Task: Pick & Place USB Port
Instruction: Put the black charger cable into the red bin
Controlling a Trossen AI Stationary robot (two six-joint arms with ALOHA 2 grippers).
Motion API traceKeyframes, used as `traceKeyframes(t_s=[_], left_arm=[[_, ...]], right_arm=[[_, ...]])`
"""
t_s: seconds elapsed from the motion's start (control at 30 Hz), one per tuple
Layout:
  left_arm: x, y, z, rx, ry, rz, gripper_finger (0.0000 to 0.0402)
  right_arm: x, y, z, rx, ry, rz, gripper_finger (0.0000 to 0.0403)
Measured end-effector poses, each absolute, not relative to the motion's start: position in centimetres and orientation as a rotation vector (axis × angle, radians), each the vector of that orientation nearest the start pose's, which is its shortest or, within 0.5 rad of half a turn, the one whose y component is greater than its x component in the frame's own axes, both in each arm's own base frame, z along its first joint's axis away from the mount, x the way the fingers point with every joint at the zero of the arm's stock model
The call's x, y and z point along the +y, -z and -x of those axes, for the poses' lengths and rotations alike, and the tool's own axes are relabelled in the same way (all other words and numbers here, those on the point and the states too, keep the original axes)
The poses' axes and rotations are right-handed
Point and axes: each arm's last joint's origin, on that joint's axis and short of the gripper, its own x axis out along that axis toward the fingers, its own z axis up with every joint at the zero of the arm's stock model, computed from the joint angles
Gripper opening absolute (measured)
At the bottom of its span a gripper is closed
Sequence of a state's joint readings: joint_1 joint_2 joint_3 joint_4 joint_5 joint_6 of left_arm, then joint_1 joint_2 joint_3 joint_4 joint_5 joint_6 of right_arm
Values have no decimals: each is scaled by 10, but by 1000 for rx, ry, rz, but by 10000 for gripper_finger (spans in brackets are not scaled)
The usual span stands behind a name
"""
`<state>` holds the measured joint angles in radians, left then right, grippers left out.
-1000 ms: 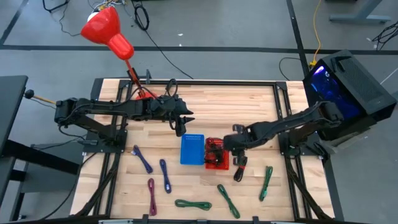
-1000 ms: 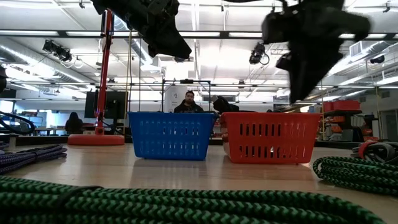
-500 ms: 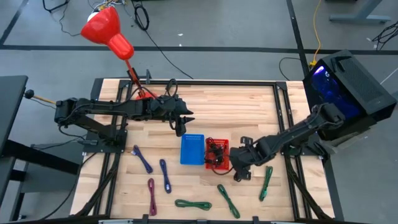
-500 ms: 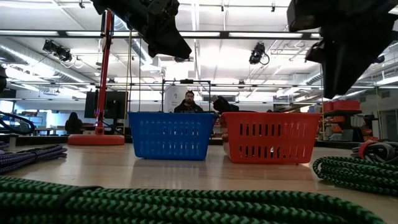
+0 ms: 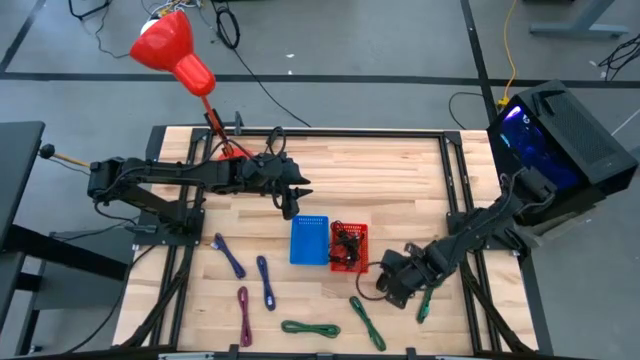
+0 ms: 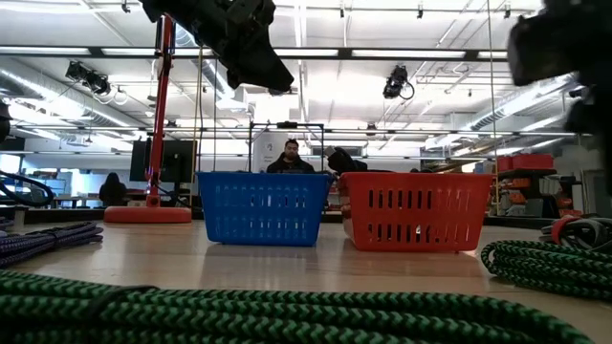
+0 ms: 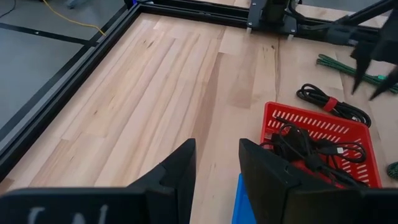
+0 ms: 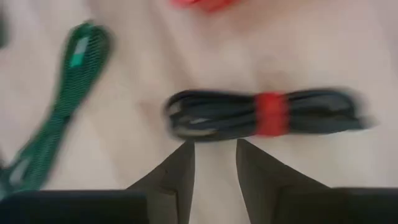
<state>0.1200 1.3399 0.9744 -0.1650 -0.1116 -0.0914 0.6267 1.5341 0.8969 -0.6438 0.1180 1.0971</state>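
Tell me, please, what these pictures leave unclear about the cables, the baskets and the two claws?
- Blue basket: the low view shows only its wall, but the high view shows it empty.
- Black cable with the red band: motion blur in the right wrist view hides its plugs; in the high view the right claw covers it.
- Right claw: the low view's edge cuts it off.
- Red basket: the tangled cables cannot be counted.

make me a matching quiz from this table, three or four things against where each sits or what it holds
Things:
1. red basket
2. blue basket
3. black cable with red band
4. left gripper

Places or states:
A. on bare wood, in front of the right gripper
B. holds dark cables
C. hangs above the table behind the blue basket
D. no cable visible inside

Pairs: 1-B, 2-D, 3-A, 4-C
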Motion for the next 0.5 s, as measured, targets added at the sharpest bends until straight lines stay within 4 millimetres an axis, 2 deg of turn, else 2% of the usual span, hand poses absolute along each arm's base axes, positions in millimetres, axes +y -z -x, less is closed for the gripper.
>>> traceKeyframes(t_s=[0.27, 0.5], left_arm=[[38, -279, -290, 538, -247, 76, 126], [38, -276, -288, 580, -235, 33, 126]], right_arm=[[166, -171, -218, 1217, 290, -673, 120], [168, -174, -223, 1146, 345, -817, 150]])
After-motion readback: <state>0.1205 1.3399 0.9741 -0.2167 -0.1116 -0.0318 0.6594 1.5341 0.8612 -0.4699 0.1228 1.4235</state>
